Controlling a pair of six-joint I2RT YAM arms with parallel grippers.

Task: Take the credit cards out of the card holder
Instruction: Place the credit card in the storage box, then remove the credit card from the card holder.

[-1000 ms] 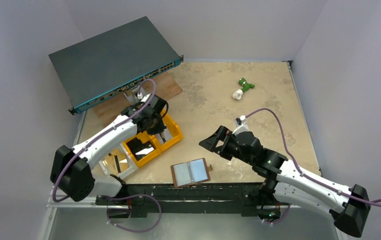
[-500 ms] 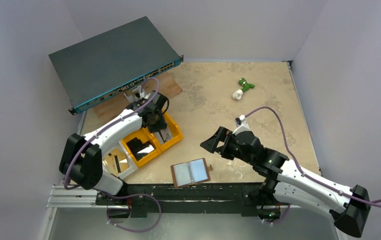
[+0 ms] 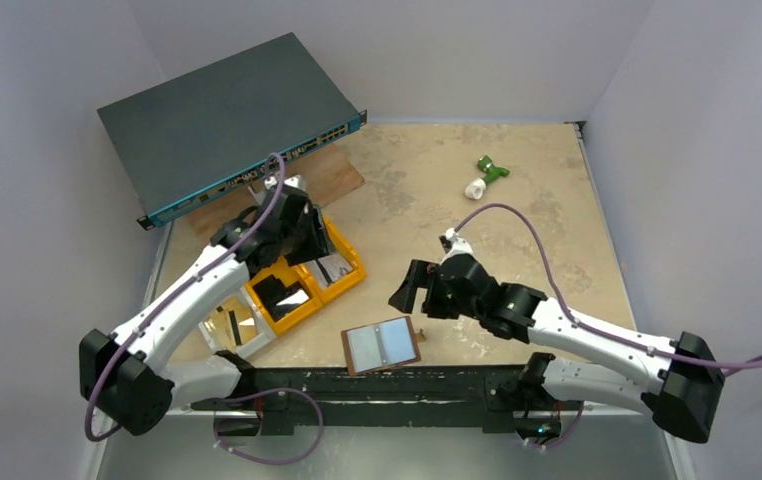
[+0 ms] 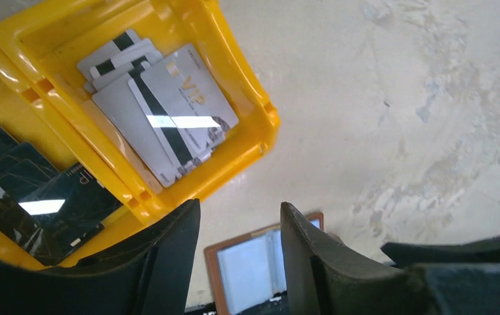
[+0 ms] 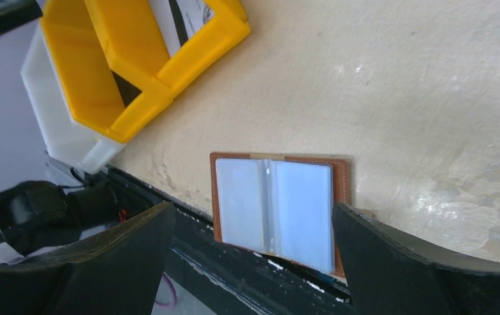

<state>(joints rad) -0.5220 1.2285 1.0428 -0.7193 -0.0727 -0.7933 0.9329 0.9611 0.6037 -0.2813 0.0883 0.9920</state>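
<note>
At the near edge of the table (image 3: 477, 240), locate the card holder (image 5: 342, 197) lying open and flat, lining up, just beside the black rail (image 3: 387, 382). Note the two pale plastic sleeves side by side in its halves, no card faces showing. Judge the open, flat lay as the means of giving access from above.

Find the right gripper (image 3: 412, 292) hanging over the table just beyond the card holder and tilted toward it. Read its jaws as spread wide and empty, with the card holder framed between the fingers (image 5: 123, 256) in the right wrist view. Judge this as staging for a descent onto the card holder, not yet a grasp.

Find the left gripper (image 4: 239, 216) above the yellow bin (image 4: 247, 75), well apart from the card holder. Read its jaws as parted, with nothing between them. Observe silver cards (image 4: 168, 98) stacked loosely in one compartment and black cards (image 4: 31, 197) in the next. Take the bin as the likely drop point, hence the hover there.

Before closing on a card, expect thin stock lying flush against the lining. Plan for an edge pinch or an outward slide, and guard against lifting the whole card holder.
</note>
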